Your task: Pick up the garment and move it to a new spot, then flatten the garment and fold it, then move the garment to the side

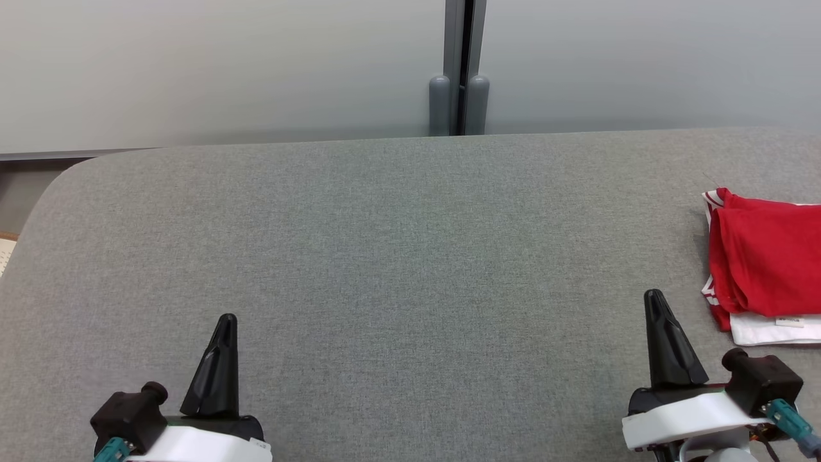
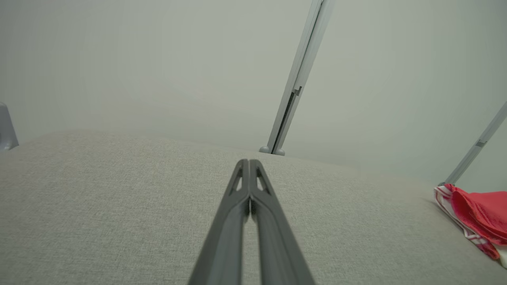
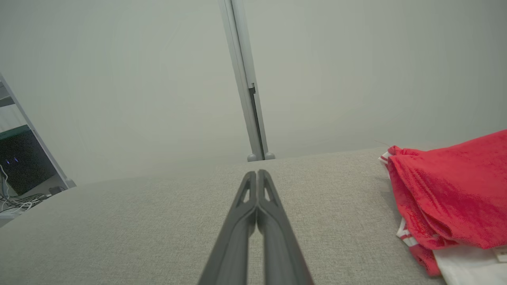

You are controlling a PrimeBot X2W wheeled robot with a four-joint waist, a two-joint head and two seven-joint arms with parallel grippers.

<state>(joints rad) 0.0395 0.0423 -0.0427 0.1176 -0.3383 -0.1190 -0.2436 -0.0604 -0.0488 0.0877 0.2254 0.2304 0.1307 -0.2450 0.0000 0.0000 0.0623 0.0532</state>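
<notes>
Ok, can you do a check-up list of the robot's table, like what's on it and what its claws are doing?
Surface: grey fabric-covered table, smooth, with a rounded far-left corner.
Job's things: red and white fabric garment, lying in folded layers at the table's right side, cut off by the picture edge.
Clutter: nothing seen.
Grippers: left gripper shut, empty; right gripper shut, empty, near the garment but apart from it.
Cables: teal plug at the right wrist; loose white cables on the floor past the table.
Surroundings: pale grey wall panels joined by a grey post.
</notes>
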